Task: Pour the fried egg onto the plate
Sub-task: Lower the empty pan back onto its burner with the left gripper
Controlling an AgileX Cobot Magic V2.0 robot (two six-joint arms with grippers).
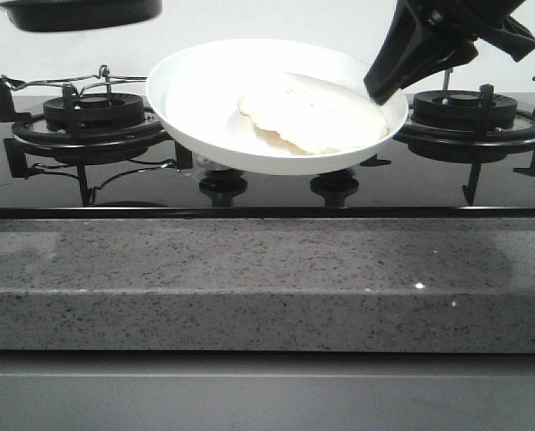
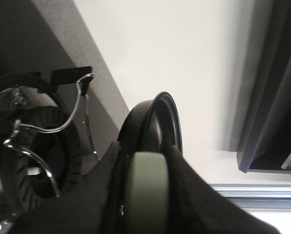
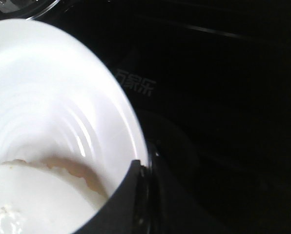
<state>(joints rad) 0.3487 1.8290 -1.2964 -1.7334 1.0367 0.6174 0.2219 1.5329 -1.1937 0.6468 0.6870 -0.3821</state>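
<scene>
Egg on the plate, plate in the air: where this could slip

My right gripper (image 1: 381,85) is pinched on the rim of the plate (image 1: 196,99), one finger (image 3: 121,204) inside the dish and the other under the lip, and the plate hangs clear of the stove, over the gap between the two burners, tipped slightly with its near edge lower. The fried egg (image 1: 314,112) already lies in it, toward my right side, its edge close to my fingertips.

My left gripper (image 2: 145,195) is closed on the handle of the black frying pan (image 2: 155,126), which sits high at the left, just its underside showing in the front view.

The worry, as I judge it, is the one-sided hold. All the weight hangs from a single pinch on a glossy rim, so any jolt or quick turn could let the plate pivot in my fingers. If it tips further toward the near edge, the egg may slide off onto the stove's glass top (image 1: 276,193).

Setting down has its own trap: the left burner grate (image 1: 79,121) and the knobs (image 1: 223,187) stand just below, and a rim catching one would rock the dish. The raised pan must also stay away from the plate.
</scene>
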